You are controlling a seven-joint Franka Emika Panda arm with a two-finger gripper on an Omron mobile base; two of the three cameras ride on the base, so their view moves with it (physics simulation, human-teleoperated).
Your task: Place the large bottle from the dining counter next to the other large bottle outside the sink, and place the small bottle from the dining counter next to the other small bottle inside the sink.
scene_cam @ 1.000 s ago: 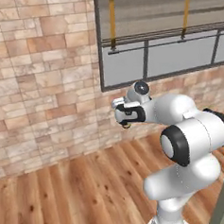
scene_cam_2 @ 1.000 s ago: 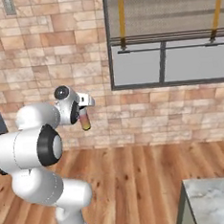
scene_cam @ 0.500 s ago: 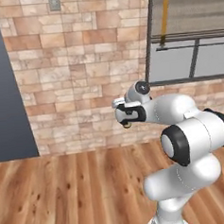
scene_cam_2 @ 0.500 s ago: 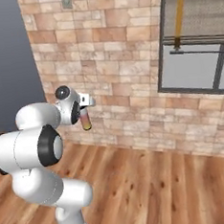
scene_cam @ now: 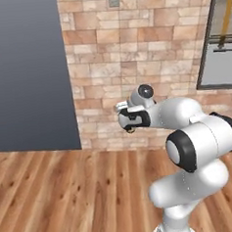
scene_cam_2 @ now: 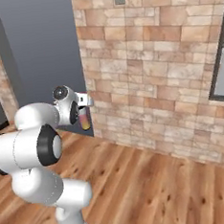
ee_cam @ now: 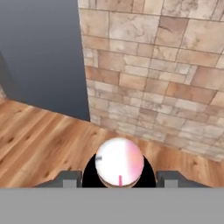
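Hand view shows the tool [ee_cam: 119,179] clamped on the large bottle [ee_cam: 119,164], its white-and-pink end between the fingertips. Right base view: the bottle [scene_cam_2: 85,121] hangs from the tool [scene_cam_2: 83,117], raised above the wooden floor [scene_cam_2: 158,177] near a brick wall [scene_cam_2: 147,58].

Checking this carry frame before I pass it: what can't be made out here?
- large bottle: right base view shows its pink-yellow lower body; the hand covers the rest.
- Same bottle in hand view: seen end-on, length hidden.
- gripper: left base view, the hand covers its fingers and the bottle.
- Window: cut by the frame edge.
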